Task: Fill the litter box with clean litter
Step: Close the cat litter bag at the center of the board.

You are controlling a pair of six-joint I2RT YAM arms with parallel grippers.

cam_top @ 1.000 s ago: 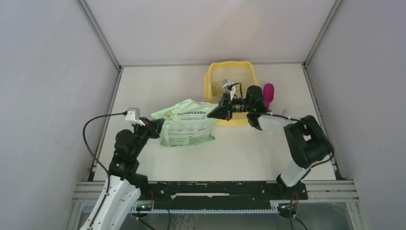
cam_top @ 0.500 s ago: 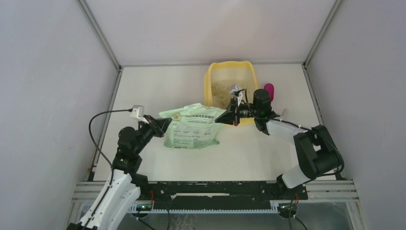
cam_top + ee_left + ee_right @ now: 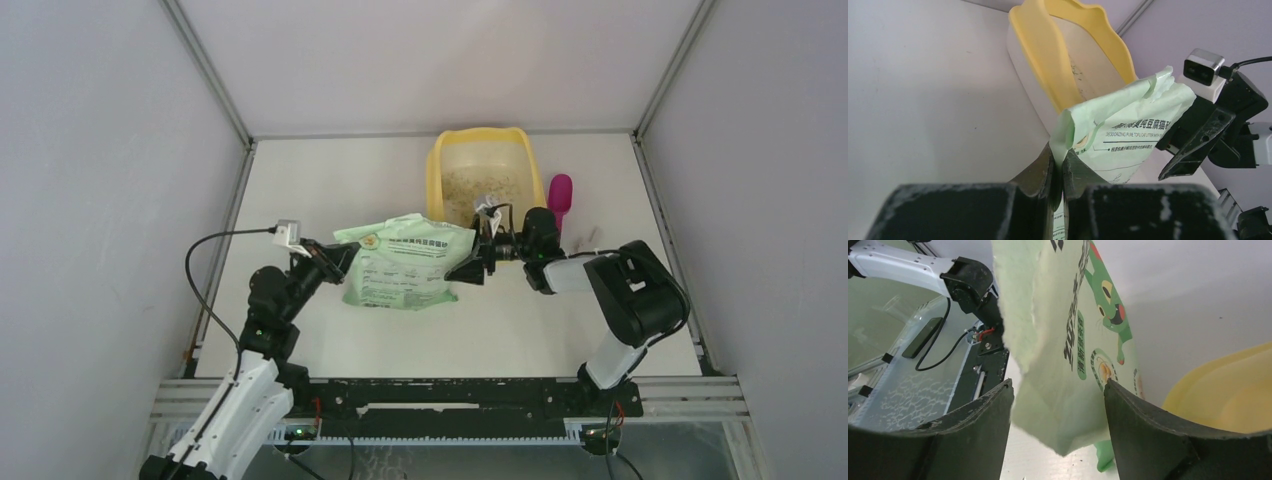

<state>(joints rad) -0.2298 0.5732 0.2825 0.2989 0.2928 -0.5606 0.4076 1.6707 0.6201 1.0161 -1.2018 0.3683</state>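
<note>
White tabletop between pale grey walls fills the overhead view, and little has changed there. A second ago your right gripper held the light green printed bag by its top corner up in front and to the left of the yellow plastic rectangular litter box. Now that arm has come down a little with its jaws spread, and the bag hangs just beside the box's near-left corner. A speckled beige layer of clean litter lies on the floor of the box, which stands at the far middle of the tabletop with a magenta plastic scoop just beside its right wall. Your left gripper is at the bag's left corner. I read this as your right gripper taking a new grip on the bag. The layer looks thin, so you may judge more litter is needed. From the left wrist, the jaws are pressed together on a fold of the bag's edge. The print reads "DEODORIZING PURE TOFU CAT LITTER WITH", cut off there, under a line of Chinese characters too small to make out, and the box's wavy yellow rim rises behind. From the right wrist, the jaws stand wide apart with the bag's corner between them, though you cannot tell whether either pad touches it. Vertical Chinese lettering and a cartoon cat's face show on the green print, and a yellow curve of the box sits at the lower right.
</note>
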